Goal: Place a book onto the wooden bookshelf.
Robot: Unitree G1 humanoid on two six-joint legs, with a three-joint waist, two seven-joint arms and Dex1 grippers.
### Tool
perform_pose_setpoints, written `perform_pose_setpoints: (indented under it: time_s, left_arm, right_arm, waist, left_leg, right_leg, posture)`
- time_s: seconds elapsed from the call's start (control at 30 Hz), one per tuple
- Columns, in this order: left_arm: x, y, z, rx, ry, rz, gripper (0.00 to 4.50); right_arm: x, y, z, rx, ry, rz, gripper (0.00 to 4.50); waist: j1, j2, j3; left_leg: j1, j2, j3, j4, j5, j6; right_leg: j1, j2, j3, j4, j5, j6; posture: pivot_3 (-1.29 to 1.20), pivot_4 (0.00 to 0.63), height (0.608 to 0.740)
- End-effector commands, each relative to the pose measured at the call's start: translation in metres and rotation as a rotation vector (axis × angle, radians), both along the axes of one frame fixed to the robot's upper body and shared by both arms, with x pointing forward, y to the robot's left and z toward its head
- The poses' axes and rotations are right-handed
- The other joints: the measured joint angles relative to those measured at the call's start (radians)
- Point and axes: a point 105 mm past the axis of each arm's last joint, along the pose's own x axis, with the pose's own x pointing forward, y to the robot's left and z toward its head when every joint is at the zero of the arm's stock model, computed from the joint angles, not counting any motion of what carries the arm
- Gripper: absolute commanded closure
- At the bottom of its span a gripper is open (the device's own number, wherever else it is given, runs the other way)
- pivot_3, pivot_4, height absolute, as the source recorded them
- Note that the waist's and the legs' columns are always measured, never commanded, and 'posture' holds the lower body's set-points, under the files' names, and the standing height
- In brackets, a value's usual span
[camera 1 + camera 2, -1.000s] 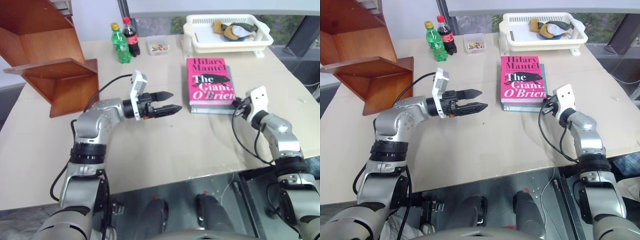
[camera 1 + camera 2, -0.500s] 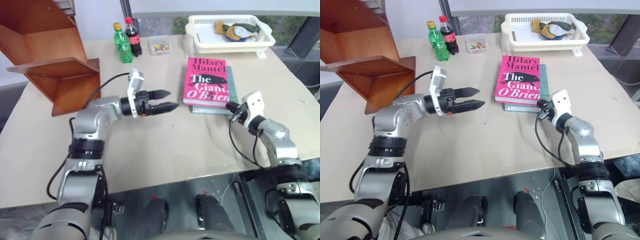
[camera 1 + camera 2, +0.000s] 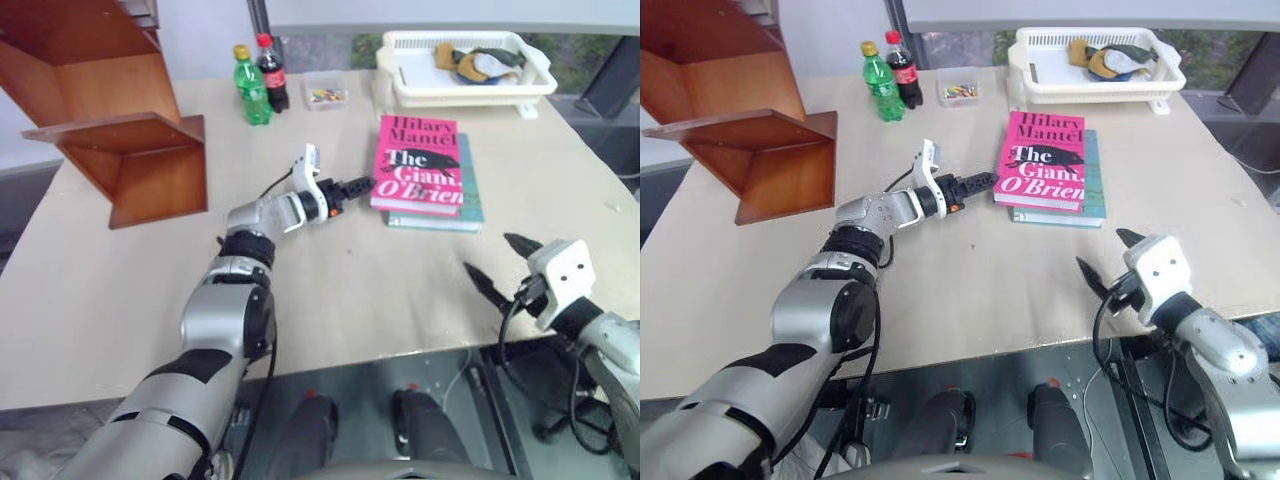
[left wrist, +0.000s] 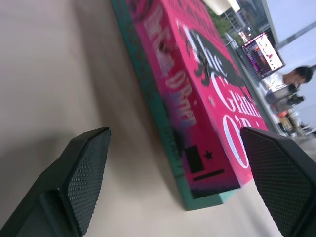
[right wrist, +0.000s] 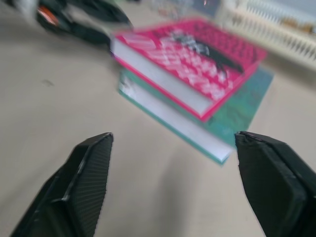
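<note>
Surface: pale beige table [image 3: 330,300] beneath a window wall.
Pink book [image 3: 420,165]: lay flat on a teal book [image 3: 472,195], skewed so the teal cover showed along its right and near edges; on the table right of centre.
Wooden bookshelf [image 3: 110,120]: reddish-brown, stood at the table's far left, well apart from the books.
Left gripper [image 3: 357,186]: reached level toward the pink book's left edge, fingers spread, tips just beside the spine, nothing held.
Right gripper [image 3: 500,265]: near the table's front right edge, apart from the books, fingers wide apart, empty.
Far edge: green bottle [image 3: 248,86], cola bottle [image 3: 270,72], small clear box [image 3: 326,95], white basket [image 3: 470,82] holding cloths.
</note>
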Motion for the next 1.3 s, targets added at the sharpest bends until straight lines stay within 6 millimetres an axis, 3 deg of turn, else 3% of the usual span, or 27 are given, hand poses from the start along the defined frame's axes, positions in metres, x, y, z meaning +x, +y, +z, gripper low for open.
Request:
perform_pose_setpoints:
  time_s: [0.03,0.43,0.57,1.17,1.2,1.27,1.3]
  left_arm:
    - [0.007,-0.002,0.016,-0.053,-0.024,0.039,0.0]
    - [0.01,-0.013,0.018,-0.193,0.07,0.095,0.0]
    - [0.01,-0.014,0.012,-0.211,0.101,0.109,1.29]
    - [0.006,-0.021,0.006,-0.217,0.135,0.095,1.29]
    - [0.006,-0.021,0.006,-0.219,0.136,0.095,1.8]
    - [0.006,-0.021,0.006,-0.221,0.136,0.093,2.41]
    - [0.006,-0.021,0.006,-0.222,0.135,0.092,2.41]
  right_arm:
    - [-0.015,0.003,0.019,-0.058,-0.066,-0.026,0.72]
    - [-0.026,-0.003,0.018,-0.051,-0.062,-0.096,0.72]
    - [-0.025,-0.003,0.019,-0.053,-0.062,-0.098,0.68]
    - [-0.023,-0.003,0.024,-0.063,-0.068,-0.095,0.68]
    - [-0.023,-0.003,0.024,-0.062,-0.068,-0.095,0.68]
    - [-0.023,-0.003,0.024,-0.062,-0.067,-0.097,0.68]
    - [-0.023,-0.004,0.024,-0.063,-0.067,-0.098,0.68]
  waist:
    - [0.0,0.0,0.0]
    - [0.002,-0.001,0.0]
    - [0.004,-0.001,0.0]
    - [0.004,-0.001,0.0]
    - [0.004,-0.001,0.0]
    - [0.004,-0.001,0.0]
    - [0.004,-0.001,0.0]
  left_leg:
    - [0.0,0.0,0.0,0.001,0.0,0.0]
    - [0.001,0.0,0.001,0.002,0.0,0.0]
    - [0.001,0.001,0.001,0.002,0.0,0.0]
    - [0.0,0.0,0.001,0.002,0.0,0.0]
    - [0.0,0.0,0.001,0.002,0.0,0.0]
    - [0.0,0.0,0.001,0.002,0.0,0.0]
    - [0.0,0.0,0.001,0.002,0.0,0.0]
  right_leg:
    - [0.001,0.0,0.0,0.0,0.0,0.0]
    - [0.002,0.001,-0.001,0.001,0.0,0.0]
    - [0.002,0.001,-0.002,0.001,0.0,0.0]
    - [0.002,0.001,-0.002,0.001,0.0,0.0]
    - [0.002,0.001,-0.001,0.001,0.0,0.0]
    - [0.002,0.001,-0.001,0.001,0.0,0.0]
    - [0.002,0.001,-0.002,0.001,0.0,0.0]
  posture:
    - [0.0,0.15,0.74]
    - [0.0,0.15,0.74]
    - [0.0,0.15,0.74]
    - [0.0,0.15,0.74]
    - [0.0,0.15,0.74]
    - [0.0,0.15,0.74]
    - [0.0,0.15,0.74]
